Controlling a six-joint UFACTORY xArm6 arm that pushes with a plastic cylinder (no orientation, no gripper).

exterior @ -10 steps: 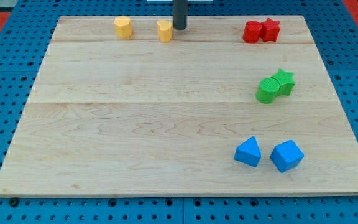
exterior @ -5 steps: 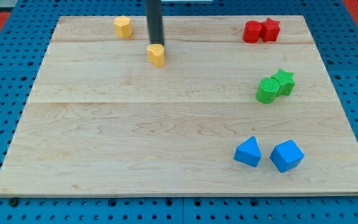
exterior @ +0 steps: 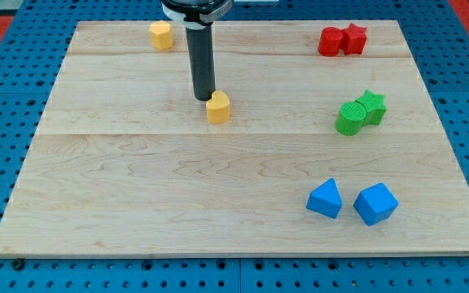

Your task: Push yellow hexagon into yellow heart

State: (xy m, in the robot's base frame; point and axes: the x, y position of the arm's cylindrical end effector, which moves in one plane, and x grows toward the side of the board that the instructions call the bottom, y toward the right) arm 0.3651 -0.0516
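Two yellow blocks lie on the wooden board (exterior: 137,187); the one at the top left is the hexagon and the one by my tip the heart. One yellow block (exterior: 161,35) sits near the view's top left edge. The other yellow block (exterior: 217,107) lies near the board's middle, well below and to the right of the first. My tip (exterior: 205,98) stands just to the upper left of this second block, touching it or nearly so. The dark rod rises from the tip to the view's top.
A red pair, a round block (exterior: 330,41) and a star (exterior: 354,37), sits at the top right. A green cylinder (exterior: 350,119) and a green star (exterior: 372,106) touch at the right. Two blue blocks (exterior: 325,199) (exterior: 375,203) lie at the bottom right.
My tip has moved down the view from the top edge and pushed the second yellow block down and slightly right, away from the yellow block at the top left.
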